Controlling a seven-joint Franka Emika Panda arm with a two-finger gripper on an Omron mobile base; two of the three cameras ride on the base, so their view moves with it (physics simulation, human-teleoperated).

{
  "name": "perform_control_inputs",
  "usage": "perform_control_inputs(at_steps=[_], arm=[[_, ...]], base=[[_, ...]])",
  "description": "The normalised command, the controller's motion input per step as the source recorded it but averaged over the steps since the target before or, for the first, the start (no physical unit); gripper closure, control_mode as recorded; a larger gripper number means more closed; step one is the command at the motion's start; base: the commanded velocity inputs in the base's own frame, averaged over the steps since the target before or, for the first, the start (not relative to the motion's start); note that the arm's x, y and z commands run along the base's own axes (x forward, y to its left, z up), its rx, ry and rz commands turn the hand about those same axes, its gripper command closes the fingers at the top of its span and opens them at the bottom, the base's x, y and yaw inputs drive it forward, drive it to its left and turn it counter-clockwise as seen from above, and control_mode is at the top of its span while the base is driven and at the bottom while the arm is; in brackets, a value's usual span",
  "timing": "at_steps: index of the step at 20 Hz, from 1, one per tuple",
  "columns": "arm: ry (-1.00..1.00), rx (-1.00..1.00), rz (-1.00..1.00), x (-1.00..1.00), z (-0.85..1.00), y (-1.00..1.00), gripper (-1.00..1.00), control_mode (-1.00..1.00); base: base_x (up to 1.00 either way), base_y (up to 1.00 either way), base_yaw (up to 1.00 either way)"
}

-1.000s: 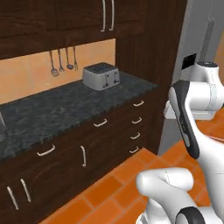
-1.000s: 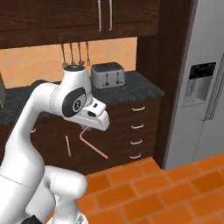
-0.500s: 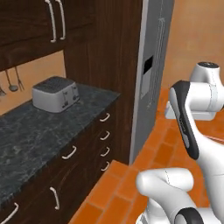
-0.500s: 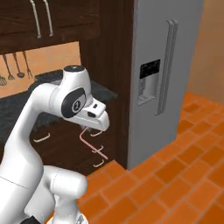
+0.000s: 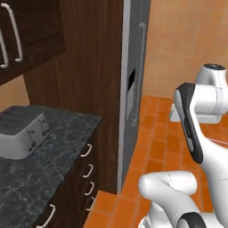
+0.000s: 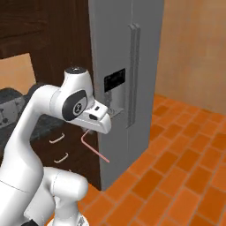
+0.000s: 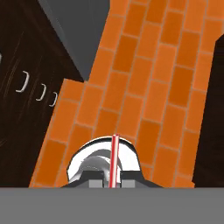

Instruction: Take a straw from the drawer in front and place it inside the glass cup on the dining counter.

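Jaws closed on the straw (image 6: pixel 94 145), held at the arm's hand in mid-air above the orange brick floor (image 6: pixel 185 167). Straw hangs down from the gripper (image 6: pixel 88 130), bent, its lower end slanting toward the grey fridge (image 6: pixel 128 53). A toaster (image 5: pixel 20 133) sits on the black speckled counter (image 5: pixel 53 164). Dark cabinet drawers (image 5: pixel 87 171) stand below it.

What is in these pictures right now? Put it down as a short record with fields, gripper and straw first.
gripper: shut on the straw, carried above the floor
straw: thin, red-pink, with a bend, hanging below the hand
fridge: tall grey, with a dispenser panel in its door, beside the dark cabinets
toaster: silver, on the black speckled worktop
floor: orange brick tiles
task stage: straw in hand, not yet in a glass
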Motion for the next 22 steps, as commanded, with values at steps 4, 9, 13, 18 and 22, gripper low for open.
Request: perform_control_inputs(at_steps=[4,9,13,18,22], arm=[[0.00,0.00,0.00,0.00,0.00,0.00,1.00,1.00],[0.00,0.00,0.00,0.00,0.00,0.00,1.00,1.00],[0.00,0.00,0.00,0.00,0.00,0.00,1.00,1.00],[0.00,0.00,0.00,0.00,0.00,0.00,1.00,1.00],[0.00,0.00,0.00,0.00,0.00,0.00,1.00,1.00]], base=[[1.00,-0.03,-0.32],[1.00,-0.09,-0.37],[0.96,-0.06,-0.45],[1.00,-0.24,-0.38],[1.00,-0.27,-0.33]])
